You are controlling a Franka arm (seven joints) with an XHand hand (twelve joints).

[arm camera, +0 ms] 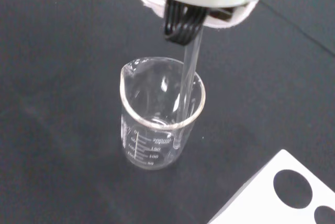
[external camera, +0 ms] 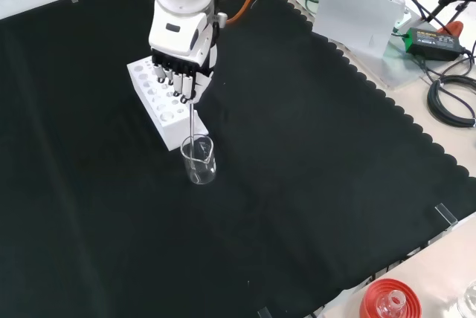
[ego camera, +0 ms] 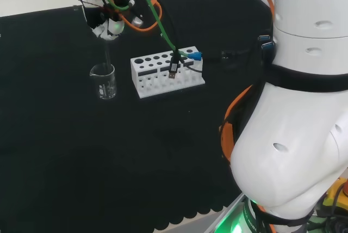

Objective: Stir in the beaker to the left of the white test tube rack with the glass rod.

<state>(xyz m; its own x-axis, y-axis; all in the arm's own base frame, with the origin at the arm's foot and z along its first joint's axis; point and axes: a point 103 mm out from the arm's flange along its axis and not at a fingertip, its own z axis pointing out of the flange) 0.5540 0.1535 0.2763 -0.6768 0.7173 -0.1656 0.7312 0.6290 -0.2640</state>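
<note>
A: What's the biggest thing you have on the black cloth?

B: Your white test tube rack, just above the middle of the head view, with its rows of round holes. In the front view it sits upper left, partly behind the hand.

A: And the hand?

B: You'll find the hand in the upper left of the front view, above the rack's near end, fingers curled down and pinching the glass rod. In the head view it's at the top left.

A: Where's your beaker?

B: The clear glass beaker stands just left of the rack in the head view, apart from it, upright, spout to the left.

A: The rod?

B: The glass rod hangs nearly upright from the fingers, its lower end inside the beaker, close to the wall.
</note>
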